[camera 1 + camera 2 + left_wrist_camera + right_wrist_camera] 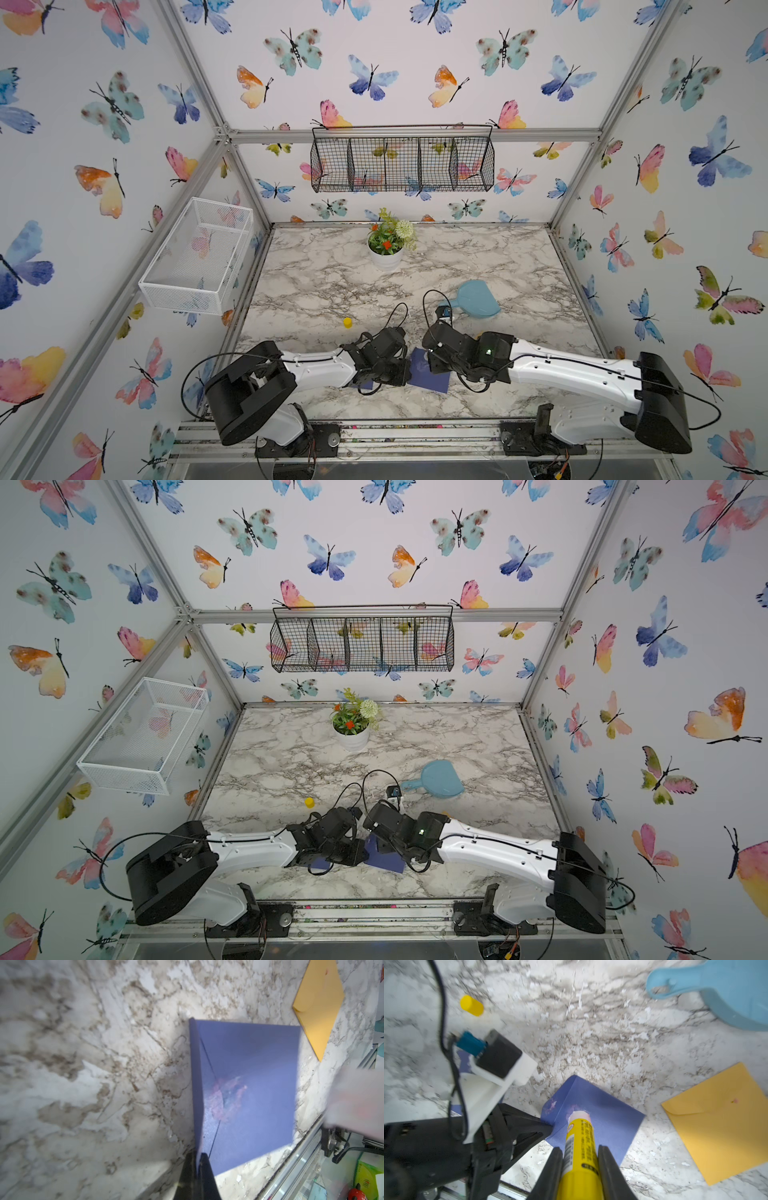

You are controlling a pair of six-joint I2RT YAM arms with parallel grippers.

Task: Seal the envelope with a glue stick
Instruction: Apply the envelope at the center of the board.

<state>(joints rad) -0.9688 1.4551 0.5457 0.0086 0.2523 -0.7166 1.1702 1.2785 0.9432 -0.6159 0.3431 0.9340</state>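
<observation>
glue stick (580,1159) tip above the blue envelope (604,1124)
right end effector (580,1148) clamped on it, left end effector (197,1155) pinching the edge; press too hard and the paper probably buckles or slips

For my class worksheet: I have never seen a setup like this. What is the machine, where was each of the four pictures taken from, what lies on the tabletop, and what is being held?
Two robot arms work at a marble table. Two pictures look down from two overhead cameras; the other two come from cameras on the arms' wrists. The left end effector pinches the edge of a blue envelope. The right end effector grips an uncapped glue stick, its tip above that envelope. A yellow cap, a yellow envelope, a blue scoop and a potted plant sit nearby.
</observation>
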